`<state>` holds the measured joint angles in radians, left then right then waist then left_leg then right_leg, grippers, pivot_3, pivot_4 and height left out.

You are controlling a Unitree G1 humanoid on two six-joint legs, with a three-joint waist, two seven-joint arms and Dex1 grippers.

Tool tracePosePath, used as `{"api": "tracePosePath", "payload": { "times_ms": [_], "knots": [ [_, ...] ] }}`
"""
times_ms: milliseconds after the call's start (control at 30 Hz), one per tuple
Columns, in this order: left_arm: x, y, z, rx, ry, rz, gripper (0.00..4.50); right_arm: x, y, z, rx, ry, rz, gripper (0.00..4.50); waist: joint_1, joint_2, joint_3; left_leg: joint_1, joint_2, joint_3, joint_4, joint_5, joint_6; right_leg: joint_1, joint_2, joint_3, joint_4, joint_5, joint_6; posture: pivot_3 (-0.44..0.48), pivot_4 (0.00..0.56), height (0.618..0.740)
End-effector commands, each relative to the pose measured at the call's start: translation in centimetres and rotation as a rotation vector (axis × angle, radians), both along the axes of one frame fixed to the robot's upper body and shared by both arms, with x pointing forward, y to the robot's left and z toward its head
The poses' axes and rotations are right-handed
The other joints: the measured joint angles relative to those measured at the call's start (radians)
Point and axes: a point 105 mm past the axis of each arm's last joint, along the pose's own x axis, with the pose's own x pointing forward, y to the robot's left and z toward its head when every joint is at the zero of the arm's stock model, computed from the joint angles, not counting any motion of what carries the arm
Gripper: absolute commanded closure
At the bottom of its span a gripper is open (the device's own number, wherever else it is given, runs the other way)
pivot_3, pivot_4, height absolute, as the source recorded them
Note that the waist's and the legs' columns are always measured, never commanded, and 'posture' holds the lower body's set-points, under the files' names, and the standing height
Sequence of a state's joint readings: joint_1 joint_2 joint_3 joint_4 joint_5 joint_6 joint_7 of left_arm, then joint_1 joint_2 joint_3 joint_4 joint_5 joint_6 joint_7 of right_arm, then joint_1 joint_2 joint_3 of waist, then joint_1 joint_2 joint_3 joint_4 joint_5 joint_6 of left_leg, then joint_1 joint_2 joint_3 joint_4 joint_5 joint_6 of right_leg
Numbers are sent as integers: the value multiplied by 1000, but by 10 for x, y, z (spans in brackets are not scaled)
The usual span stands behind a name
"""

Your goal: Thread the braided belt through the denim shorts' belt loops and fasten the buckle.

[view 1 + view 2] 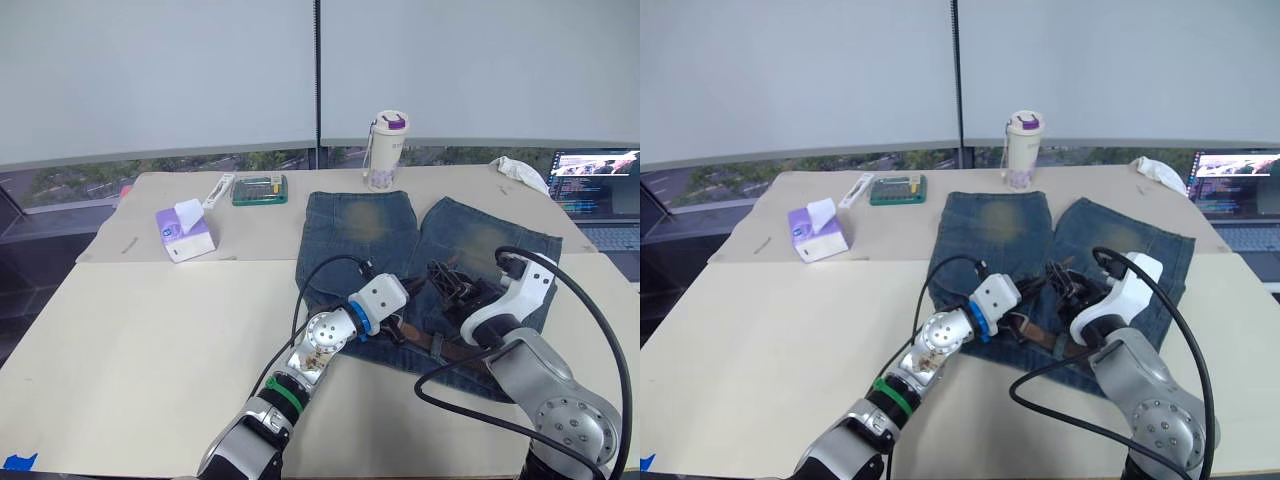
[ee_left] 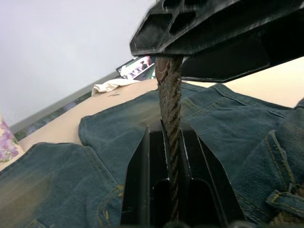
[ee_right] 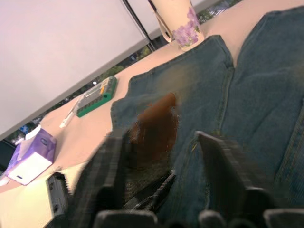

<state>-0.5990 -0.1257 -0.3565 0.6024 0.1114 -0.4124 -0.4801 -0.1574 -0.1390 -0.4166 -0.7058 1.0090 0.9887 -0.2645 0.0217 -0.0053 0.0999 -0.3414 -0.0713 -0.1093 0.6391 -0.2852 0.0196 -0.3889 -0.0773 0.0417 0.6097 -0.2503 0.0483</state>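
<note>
While the denim shorts (image 1: 425, 262) lie flat in the centre right of the head view, legs toward the upper edge, I see the braided belt (image 1: 440, 347) running along their waistband near the lower edge. My left gripper (image 2: 173, 142) is clamped on the belt; in the wrist view the strap (image 2: 170, 104) passes straight between its fingers (image 2: 142, 180). My right gripper (image 3: 166, 161) sits just beside it over the waistband with its fingers (image 3: 223, 166) spread apart, a blurred brown stretch of belt between them. On the surface (image 1: 150, 330) a tissue box (image 1: 185, 235) stands at upper left, a bottle (image 1: 386, 150) above the shorts.
</note>
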Motion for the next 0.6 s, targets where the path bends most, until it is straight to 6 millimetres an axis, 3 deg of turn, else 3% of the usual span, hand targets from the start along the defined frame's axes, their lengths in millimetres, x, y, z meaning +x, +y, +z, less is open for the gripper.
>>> {"api": "tracePosePath", "payload": {
  "times_ms": [33,100,133,300,467,600],
  "knots": [
    [-5,-3,11,-45,-13,-47,4500,0,-1,5,23,-19,-10,3627,-5,0,0,0,0,0,0,0,0,0,0,0,0,0,0,0,150,740],
    [-6,-2,6,-46,26,-66,4500,-1,-2,4,24,-15,-16,4321,-9,0,0,0,0,0,0,0,0,0,0,0,0,0,0,0,150,740],
    [-8,-3,4,-48,50,-95,4130,-1,-3,3,14,-10,-17,4469,-10,0,0,0,0,0,0,0,0,0,0,0,0,0,0,0,150,740],
    [-9,5,13,-124,143,-158,2537,-4,-12,-2,-39,5,-36,4500,-11,0,0,0,0,0,0,0,0,0,0,-1,0,0,0,0,150,740],
    [5,35,37,-212,262,-207,875,-11,-38,-3,-62,12,-92,4500,-15,0,0,1,0,0,0,0,1,0,1,0,0,0,0,0,150,740],
    [26,61,58,-264,316,-193,875,-21,-62,-7,-110,43,-125,4500,-14,0,0,1,0,0,0,0,1,1,1,-1,1,0,1,0,150,740]
  ]
}}
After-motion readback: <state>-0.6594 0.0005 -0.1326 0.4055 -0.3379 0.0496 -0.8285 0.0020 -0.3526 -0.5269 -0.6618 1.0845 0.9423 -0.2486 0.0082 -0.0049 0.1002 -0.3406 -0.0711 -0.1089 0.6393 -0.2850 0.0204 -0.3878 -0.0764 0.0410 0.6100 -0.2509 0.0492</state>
